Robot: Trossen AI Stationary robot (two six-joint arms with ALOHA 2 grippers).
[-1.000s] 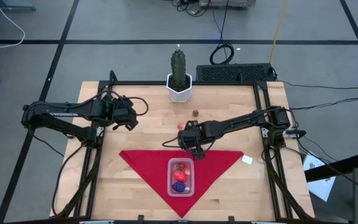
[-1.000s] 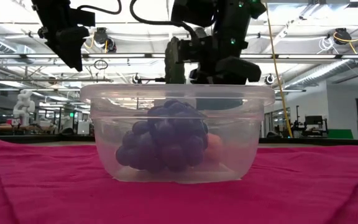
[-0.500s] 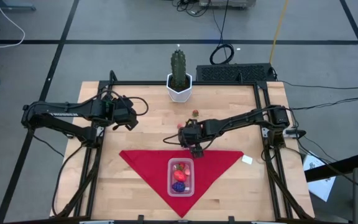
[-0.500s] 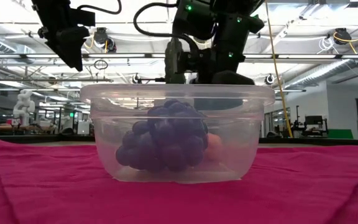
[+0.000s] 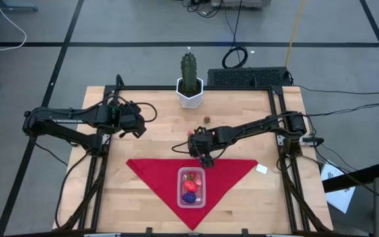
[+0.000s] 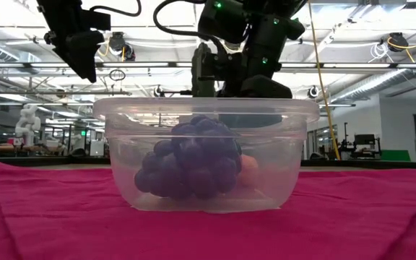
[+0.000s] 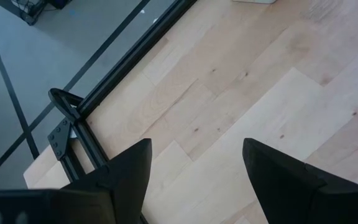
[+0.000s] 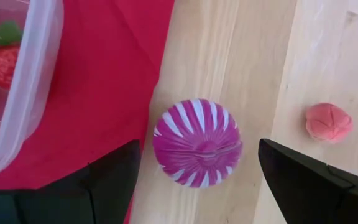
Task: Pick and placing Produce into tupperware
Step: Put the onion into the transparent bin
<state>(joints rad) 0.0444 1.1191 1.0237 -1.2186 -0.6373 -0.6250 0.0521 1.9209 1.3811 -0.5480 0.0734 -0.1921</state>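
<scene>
Currently the right claw [image 8: 194, 180] hangs just behind the tupperware [image 5: 191, 186], its fingers apart on either side of a purple-white striped produce piece [image 8: 197, 142] without touching it. That piece lies on the bare bench [image 5: 150, 131] at the edge of the red cloth [image 5: 151, 172], near the container's wall. A small pink produce piece [image 8: 329, 121] lies farther off on the wood, beyond one finger. In the high view a brownish piece [image 5: 206, 120] rests on the bench between the right claw and the cactus in a white pot [image 5: 189, 82]. The tupperware sits on the red cloth and holds a dark purple grape cluster [image 6: 192, 159], with red pieces [image 5: 189, 185] visible from above. The left claw [image 7: 194, 171] hovers over bare wood at the left side of the bench, its fingers apart and holding nothing, beside the black frame rail [image 7: 73, 121].
</scene>
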